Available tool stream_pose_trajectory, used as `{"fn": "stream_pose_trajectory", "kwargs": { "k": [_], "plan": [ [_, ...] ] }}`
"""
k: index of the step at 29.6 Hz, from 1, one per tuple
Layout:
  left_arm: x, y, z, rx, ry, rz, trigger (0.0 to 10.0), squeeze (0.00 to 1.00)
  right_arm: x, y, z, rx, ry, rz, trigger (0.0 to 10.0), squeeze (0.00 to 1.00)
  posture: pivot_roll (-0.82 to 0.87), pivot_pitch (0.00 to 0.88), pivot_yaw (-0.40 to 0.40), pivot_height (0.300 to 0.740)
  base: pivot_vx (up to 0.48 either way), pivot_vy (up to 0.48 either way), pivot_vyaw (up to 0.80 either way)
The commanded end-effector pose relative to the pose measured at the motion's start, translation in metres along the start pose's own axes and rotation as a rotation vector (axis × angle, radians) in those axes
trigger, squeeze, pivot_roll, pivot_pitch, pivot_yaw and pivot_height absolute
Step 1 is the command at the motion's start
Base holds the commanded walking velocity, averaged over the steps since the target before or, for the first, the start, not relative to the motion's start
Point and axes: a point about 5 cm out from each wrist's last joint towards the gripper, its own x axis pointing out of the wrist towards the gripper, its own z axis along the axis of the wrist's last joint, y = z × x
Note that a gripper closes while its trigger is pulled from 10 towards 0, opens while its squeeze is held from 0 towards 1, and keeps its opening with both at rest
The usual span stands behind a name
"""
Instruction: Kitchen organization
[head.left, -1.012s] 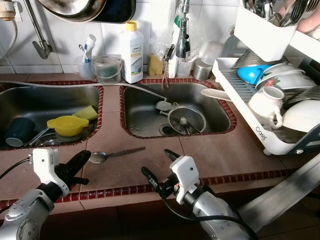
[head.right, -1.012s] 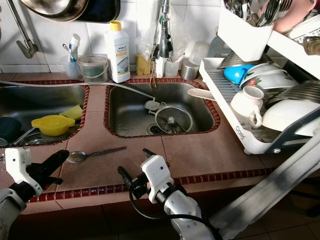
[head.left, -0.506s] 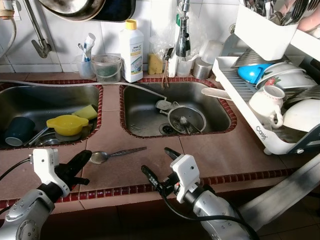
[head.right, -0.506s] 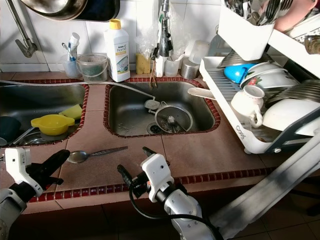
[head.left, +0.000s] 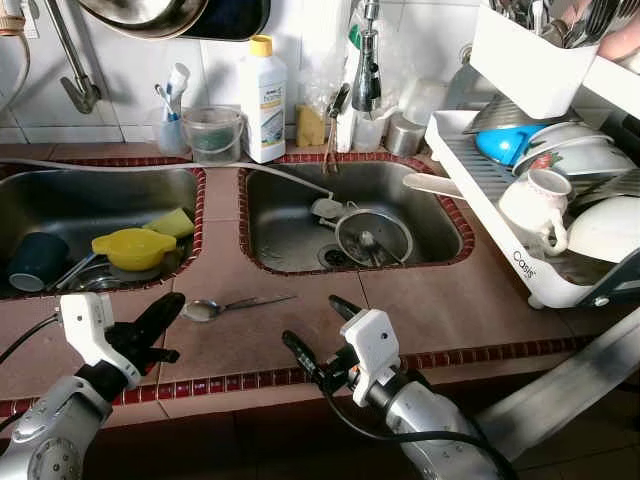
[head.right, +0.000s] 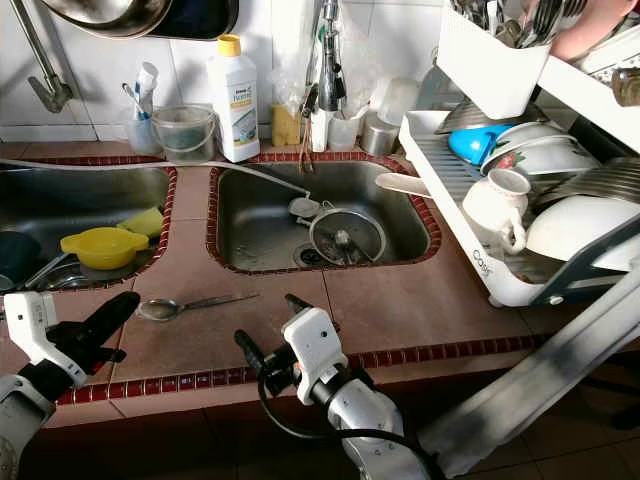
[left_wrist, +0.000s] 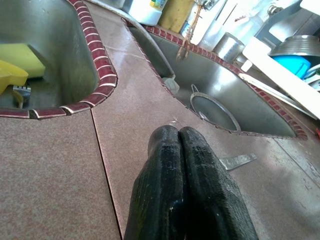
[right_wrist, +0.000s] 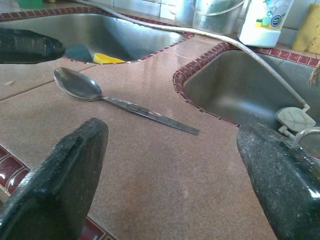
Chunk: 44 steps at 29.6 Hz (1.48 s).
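Observation:
A metal spoon (head.left: 232, 304) lies flat on the brown tiled counter (head.left: 270, 340) between the two sinks, bowl to the left, handle to the right. My left gripper (head.left: 172, 305) is shut with nothing in it, its tip just left of the spoon's bowl (right_wrist: 77, 84). In the left wrist view its closed fingers (left_wrist: 185, 165) hover low over the counter. My right gripper (head.left: 315, 325) is open, low over the counter's front edge, right of and nearer than the spoon handle (right_wrist: 152, 116). Its two black fingers (right_wrist: 65, 165) stand wide apart.
The left sink (head.left: 60, 215) holds a yellow bowl (head.left: 132, 248), a sponge and a dark cup (head.left: 28, 262). The right sink (head.left: 290, 215) holds a strainer (head.left: 372, 237). A white dish rack (head.left: 530, 210) with cups and bowls stands at the right. Bottles and tubs line the back wall.
The spoon has slid a little to the right and its handle now lies flatter. Both grippers stay nearly where they were.

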Motion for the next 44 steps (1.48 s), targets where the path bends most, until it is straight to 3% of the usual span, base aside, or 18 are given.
{"fn": "stream_pose_trajectory", "kwargs": {
  "k": [1,2,3,4,5,7,8,9,10,11,28,39,40,44],
  "plan": [
    [0.001,-0.003,0.003,0.011,0.003,-0.017,0.0,0.00,-0.001,0.001,0.005,0.003,-0.019,0.004,10.0,0.00,-0.07,0.045,-0.040,0.740,0.000,0.000,0.00],
    [0.001,-0.003,0.002,0.013,0.008,-0.017,0.0,0.00,-0.001,0.001,0.005,0.003,-0.019,0.003,10.0,0.00,-0.07,0.045,-0.040,0.740,0.000,0.000,0.00],
    [0.002,-0.003,0.001,0.016,0.017,-0.016,4.8,0.00,-0.001,0.001,0.005,0.004,-0.020,0.003,10.0,0.00,-0.07,0.041,-0.039,0.740,0.000,0.000,0.00],
    [0.002,-0.002,0.000,0.019,0.030,-0.011,3.9,0.00,-0.001,0.001,0.005,0.004,-0.020,0.003,10.0,0.00,-0.07,0.041,-0.039,0.740,0.000,0.000,0.00],
    [0.002,-0.002,0.000,0.019,0.030,-0.011,3.9,0.00,-0.001,0.001,0.005,0.004,-0.020,0.003,10.0,0.00,-0.07,0.041,-0.039,0.740,0.000,0.000,0.00],
    [0.001,-0.002,0.000,0.030,0.036,-0.002,5.5,0.00,-0.001,0.002,0.005,0.006,-0.021,0.002,10.0,0.00,-0.07,0.039,-0.037,0.740,0.000,0.000,0.00],
    [0.001,-0.001,0.000,0.030,0.036,-0.001,10.0,0.00,-0.001,0.002,0.005,0.006,-0.020,0.002,10.0,0.00,-0.07,0.039,-0.037,0.740,0.000,0.000,0.00],
    [0.001,-0.001,0.000,0.026,0.035,0.002,10.0,0.00,-0.001,0.002,0.005,0.006,-0.021,0.002,10.0,0.00,-0.07,0.039,-0.037,0.740,0.000,0.000,0.00],
    [0.001,0.000,0.000,0.022,0.037,0.008,10.0,0.31,-0.001,0.002,0.005,0.007,-0.021,0.003,10.0,0.00,-0.07,0.038,-0.038,0.740,0.000,0.000,0.00],
    [0.001,0.002,0.001,0.021,0.031,0.026,10.0,1.00,-0.001,0.003,0.005,0.007,-0.021,0.004,10.0,0.00,-0.07,0.038,-0.038,0.740,0.000,0.000,0.00],
    [-0.010,-0.001,0.001,-0.033,0.024,0.027,10.0,1.00,-0.003,0.002,0.005,0.008,-0.020,0.006,10.0,0.00,-0.06,0.051,-0.044,0.740,0.000,0.000,0.00],
    [-0.011,-0.004,0.000,0.000,0.046,0.047,10.0,1.00,-0.003,0.002,0.005,0.011,-0.018,0.018,10.0,0.00,-0.05,0.057,-0.048,0.740,0.000,0.000,0.00],
    [-0.010,-0.004,-0.001,-0.013,0.052,0.052,10.0,0.00,-0.002,0.002,0.005,0.011,-0.018,0.020,10.0,0.00,-0.05,0.061,-0.050,0.740,0.000,0.000,0.00],
    [-0.008,-0.005,-0.001,0.000,0.064,0.054,10.0,0.00,-0.002,0.002,0.006,0.010,-0.019,0.023,10.0,0.00,-0.05,0.061,-0.049,0.740,0.000,0.000,0.00]
  ]
}}
